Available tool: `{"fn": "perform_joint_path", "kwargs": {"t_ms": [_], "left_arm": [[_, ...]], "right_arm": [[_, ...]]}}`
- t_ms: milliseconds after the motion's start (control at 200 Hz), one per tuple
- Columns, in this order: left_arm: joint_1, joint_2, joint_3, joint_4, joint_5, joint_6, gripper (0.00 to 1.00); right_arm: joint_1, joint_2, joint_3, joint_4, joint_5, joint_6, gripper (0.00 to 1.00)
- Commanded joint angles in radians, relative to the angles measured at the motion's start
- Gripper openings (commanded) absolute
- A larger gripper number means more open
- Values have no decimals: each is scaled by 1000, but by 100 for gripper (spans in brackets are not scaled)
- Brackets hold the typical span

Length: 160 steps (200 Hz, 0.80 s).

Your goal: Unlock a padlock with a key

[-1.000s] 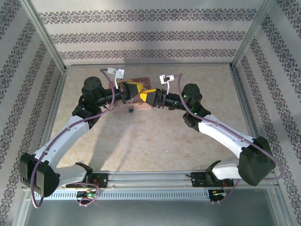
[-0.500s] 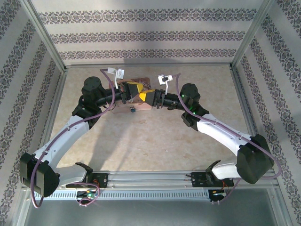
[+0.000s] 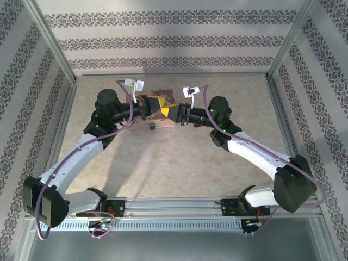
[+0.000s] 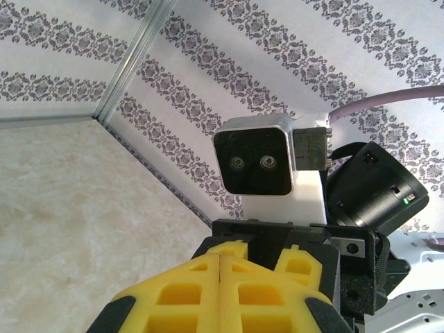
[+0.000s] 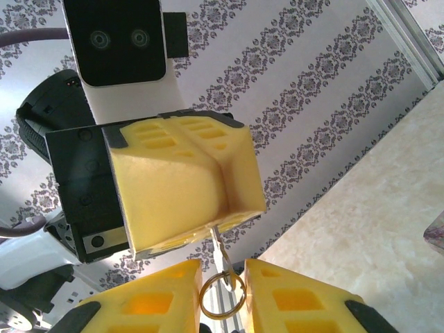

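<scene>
My left gripper (image 3: 154, 103) and right gripper (image 3: 166, 111) meet tip to tip above the pink tin (image 3: 163, 91) at the back of the table. In the right wrist view the left gripper (image 5: 220, 223) is shut on the key (image 5: 220, 248), whose silvery blade sticks out of the seam between its yellow fingers. The key's brass ring (image 5: 222, 295) hangs in the gap of my open right gripper (image 5: 222, 286), spanning it from finger to finger. The left wrist view shows the left fingers (image 4: 187, 291) pressed together. The tiny blue padlock (image 3: 151, 128) hangs at the front side of the tin.
The beige table (image 3: 174, 163) is walled by patterned panels and a metal frame (image 3: 280, 103). The right wrist camera (image 4: 255, 161) faces the left wrist view at close range. Both arm bases sit on the rail (image 3: 174, 205) at the near edge.
The right arm has shifted slightly left, closer to the left gripper. The left arm, tin and padlock have stayed where they were.
</scene>
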<state>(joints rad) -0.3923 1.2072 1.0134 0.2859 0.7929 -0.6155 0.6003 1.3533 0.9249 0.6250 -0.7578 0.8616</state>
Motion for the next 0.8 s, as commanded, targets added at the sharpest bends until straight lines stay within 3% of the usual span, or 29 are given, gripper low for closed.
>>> {"fn": "perform_joint_path", "kwargs": {"t_ms": [0,130,370,795], "left_arm": [[3,-4,-12,48,11,16,0],[2,-3,-14,48,7,16,0],[3,-3,-14,49,1,16,0],[3,-6,-13,36,-16,23,0]], "right_arm": [[12,1,44,42,-19,3,26],[11,4,49,45,-29,7,32],[11,2,36,45,-28,7,31],[11,3,22,42,-29,10,22]]}}
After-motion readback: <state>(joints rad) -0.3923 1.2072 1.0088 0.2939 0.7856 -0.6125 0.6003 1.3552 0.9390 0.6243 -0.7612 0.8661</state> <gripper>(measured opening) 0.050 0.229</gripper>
